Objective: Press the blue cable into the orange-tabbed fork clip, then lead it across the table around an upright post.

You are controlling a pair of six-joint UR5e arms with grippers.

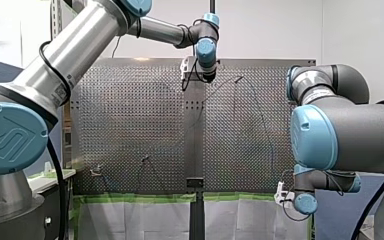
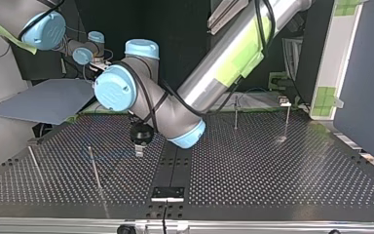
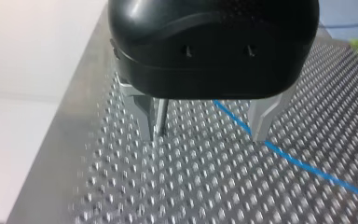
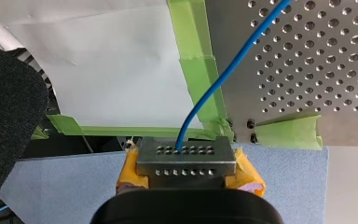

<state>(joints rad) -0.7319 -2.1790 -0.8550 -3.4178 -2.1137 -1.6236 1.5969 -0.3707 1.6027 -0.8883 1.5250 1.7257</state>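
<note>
Two grippers, task apparently well advanced: right gripper (image 4: 185, 161) clamped on the blue cable (image 4: 221, 81), left gripper (image 3: 207, 136) spread, cable beside one finger; clipping and routing round an upright post (image 2: 235, 112) seemingly done.

a plain white wall (image 1: 280, 30) stood beyond the perforated table (image 1: 130, 125), evenly lit. green tape (image 1: 130, 198) edged the table's near side above white sheeting (image 1: 130, 220). in the top view a dark backdrop (image 2: 185, 29) filled the rear, a grey-blue board (image 2: 44, 100) lay at the left and a dark blue partition (image 2: 365, 73) stood at the right.
</note>
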